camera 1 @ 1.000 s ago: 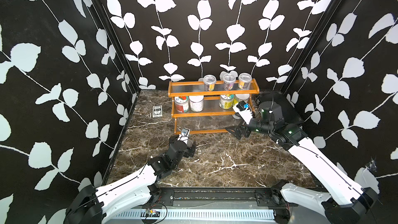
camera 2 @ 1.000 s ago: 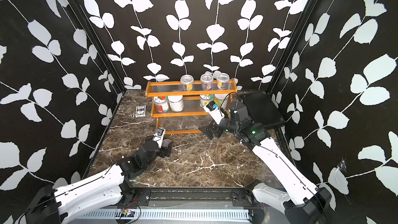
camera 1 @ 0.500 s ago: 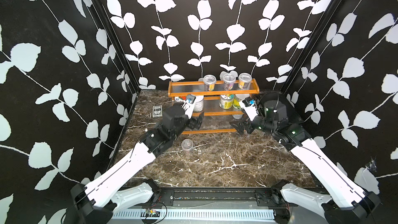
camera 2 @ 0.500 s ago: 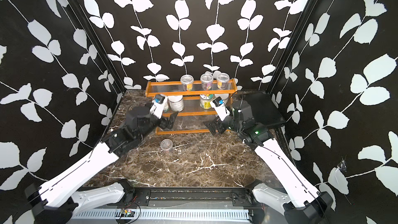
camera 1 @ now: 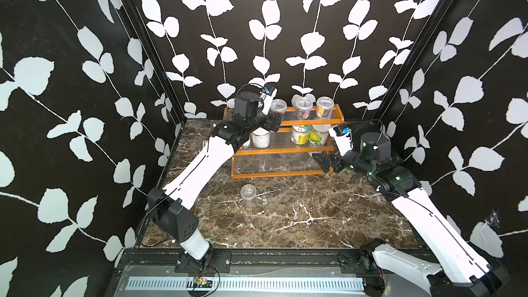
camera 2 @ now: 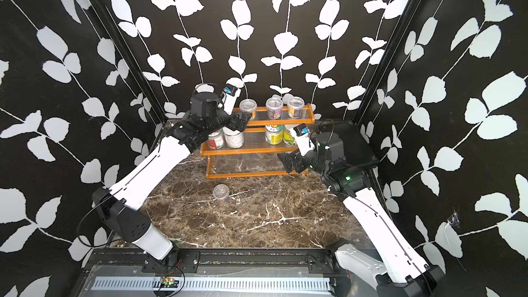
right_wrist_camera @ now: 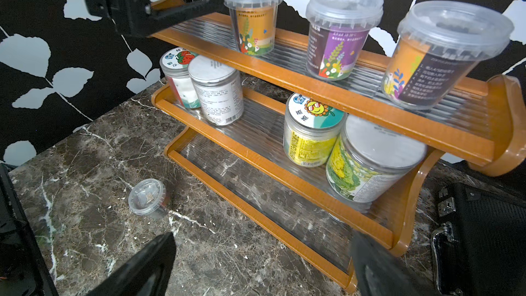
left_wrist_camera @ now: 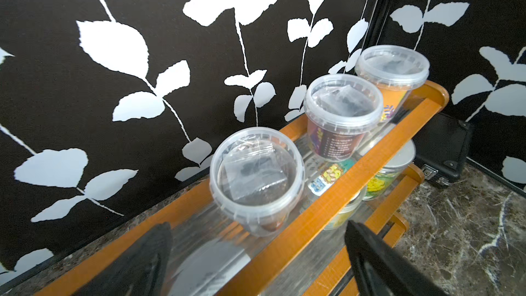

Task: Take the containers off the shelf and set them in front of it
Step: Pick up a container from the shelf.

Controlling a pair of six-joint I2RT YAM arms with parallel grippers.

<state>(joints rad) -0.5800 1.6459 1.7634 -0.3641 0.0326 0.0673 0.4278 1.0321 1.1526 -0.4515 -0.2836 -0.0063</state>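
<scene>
My left jaws are spread wide and hold nothing. They hang at the left end of the top tier of the shelf [camera 1: 285,152], which stands along the back edge of the counter [camera 1: 285,224], about midway between its back corners. The leftmost cup [left_wrist_camera: 256,177] sits on that tier just ahead of the gap between them. In the right wrist view 1 jaw tip lies right at that cup's lid rim, and I cannot tell whether it touches.

The top tier carries 3 clear lidded cups in a row, all upright: the leftmost cup, the middle cup [left_wrist_camera: 343,109] and the rightmost cup [left_wrist_camera: 392,66].

The middle tier carries 4 jars in 2 pairs. The strawberry-lid jar [right_wrist_camera: 178,81] and the white-lid jar [right_wrist_camera: 216,92] stand side by side at the left end. The sunflower-lid jar [right_wrist_camera: 311,129] and the large jar [right_wrist_camera: 373,160] with a green and yellow label stand side by side at the right end.

A 4th clear cup, the loose cup [camera 1: 248,193], is off the shelf. It rests on the counter in front of the shelf's left half, apart from it and from both arms.

My right jaws are also spread wide and empty, high over the counter just in front of the shelf's right end. A black case [camera 2: 351,138] lies in the right back corner of the counter, beside the shelf.
</scene>
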